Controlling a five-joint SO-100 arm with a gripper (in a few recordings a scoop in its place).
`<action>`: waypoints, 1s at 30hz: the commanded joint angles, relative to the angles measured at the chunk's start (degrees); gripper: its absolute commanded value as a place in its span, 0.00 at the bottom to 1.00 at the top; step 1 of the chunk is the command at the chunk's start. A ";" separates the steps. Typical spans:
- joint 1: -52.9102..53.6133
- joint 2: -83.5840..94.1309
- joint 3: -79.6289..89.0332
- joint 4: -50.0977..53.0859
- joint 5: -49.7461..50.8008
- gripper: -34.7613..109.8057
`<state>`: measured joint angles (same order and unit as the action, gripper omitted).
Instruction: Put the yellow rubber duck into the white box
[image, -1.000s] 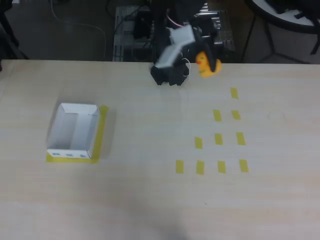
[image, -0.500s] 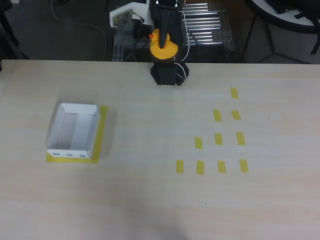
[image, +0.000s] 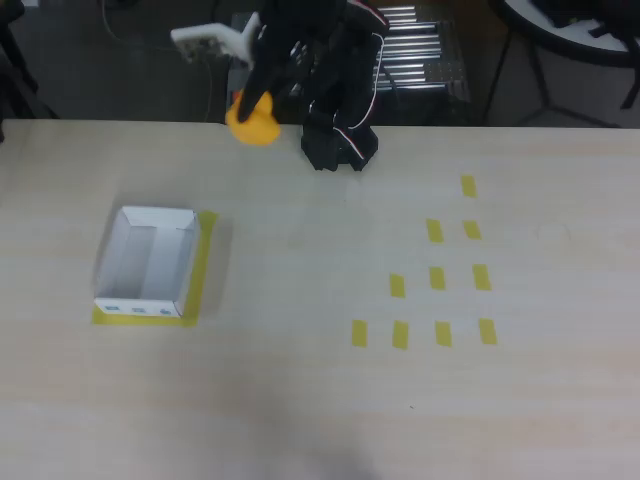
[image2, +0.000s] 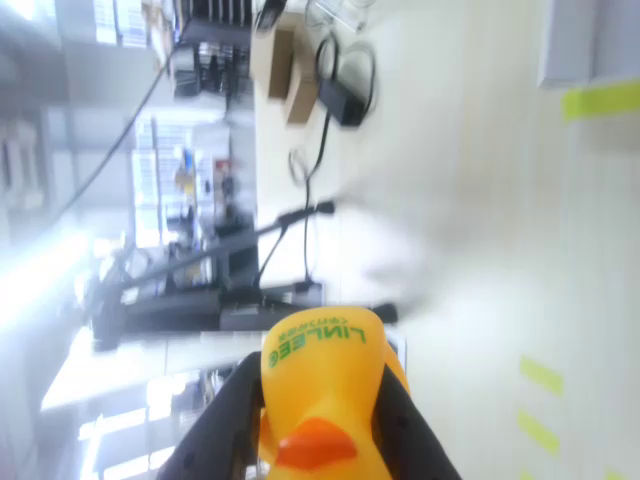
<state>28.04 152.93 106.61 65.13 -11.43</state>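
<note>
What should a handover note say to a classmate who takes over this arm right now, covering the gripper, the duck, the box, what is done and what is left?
Gripper: shut on the yellow rubber duck, held in the air over the table's far edge, left of the arm's base in the overhead view. In the wrist view the duck sits between the two dark fingers.
White box: on the table at the left, on yellow tape, open and with nothing in it.
Done: duck picked up.
Left: carry it over the box, lower, release inside.
</note>
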 joint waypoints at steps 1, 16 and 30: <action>6.77 -0.44 8.09 -10.46 0.26 0.25; 19.60 -16.17 12.92 -18.98 0.79 0.24; 24.87 -38.23 6.68 -29.88 -0.35 0.24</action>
<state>51.42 119.00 120.23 38.76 -10.37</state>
